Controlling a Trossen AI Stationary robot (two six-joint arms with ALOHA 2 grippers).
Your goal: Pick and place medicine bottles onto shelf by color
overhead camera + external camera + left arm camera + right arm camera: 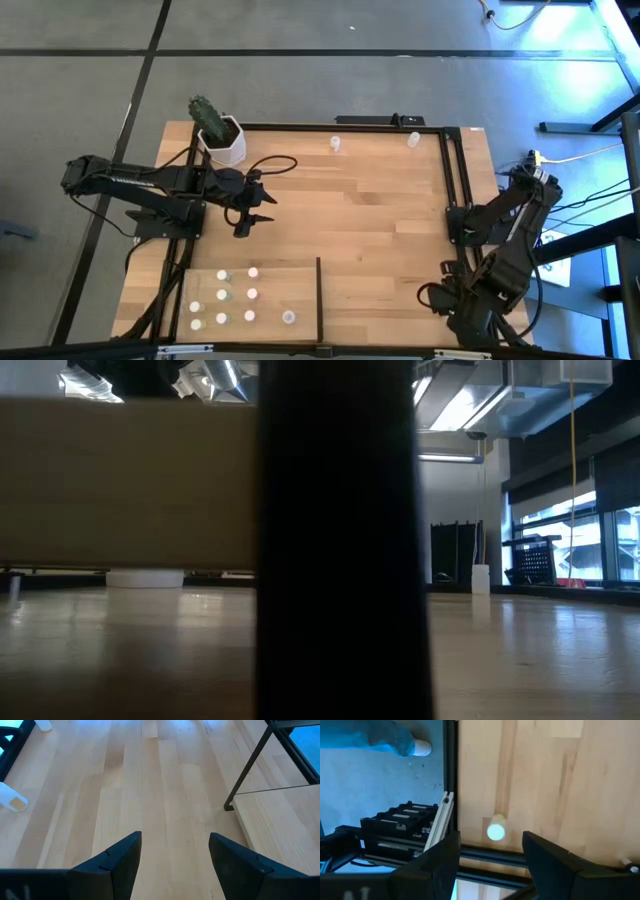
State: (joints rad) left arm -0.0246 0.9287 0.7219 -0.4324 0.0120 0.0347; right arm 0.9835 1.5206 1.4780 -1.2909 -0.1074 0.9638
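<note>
Several medicine bottles (236,296) with white caps stand on the shelf (298,285), a pale wood panel at the table's near left with a thin black divider (319,296) along its right edge. Two more bottles (336,144) (413,139) stand near the far edge. My left gripper (250,207) (175,852) hovers open over bare table left of centre, above the shelf's far side. My right gripper (455,300) (491,852) is open at the near right, pointing steeply down. Just ahead of its fingers a white-capped bottle (495,831) rests on the wood beside the black frame rail (451,780).
A white hexagonal pot with a cactus (218,133) stands at the far left corner. Black frame rails (452,170) run along the table's far and right edges. In the low view the dark divider (338,540) fills the middle. Bare wood lies at the table's centre.
</note>
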